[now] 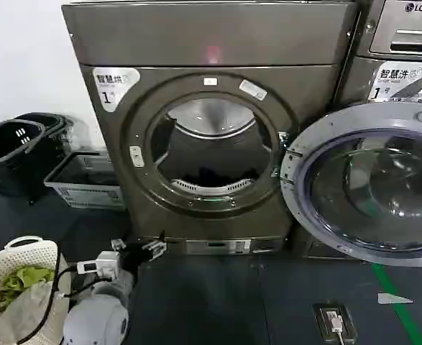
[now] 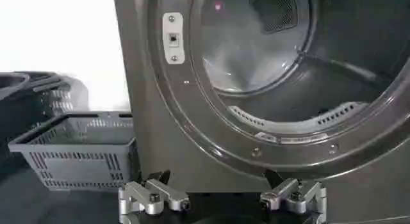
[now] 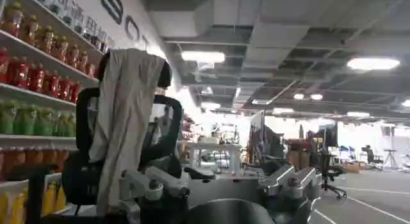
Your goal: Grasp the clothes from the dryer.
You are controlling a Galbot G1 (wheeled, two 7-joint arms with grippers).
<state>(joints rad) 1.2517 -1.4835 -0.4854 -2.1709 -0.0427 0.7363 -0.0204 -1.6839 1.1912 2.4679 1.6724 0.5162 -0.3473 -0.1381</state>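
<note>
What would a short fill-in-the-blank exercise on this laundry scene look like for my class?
1. The dryer door stands ____.
2. The clothes lie ____ the drum.
3. The left gripper, fingers open, is low at the dryer's front, ____ the porthole.
4. The grey basket sits on the ____ beside the dryer.

Missing words: open; inside; below; floor

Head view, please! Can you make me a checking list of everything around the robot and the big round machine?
Surface: dark floor.
Job's things: dryer, door swung open; dark clothes low in the drum.
Clutter: white basket holding green cloth; grey basket; black baskets.
Grippers: left gripper open, low before the dryer; right gripper open, facing the room.
Cables: black cable over the white basket.
Surroundings: LG machine, white wall.
</note>
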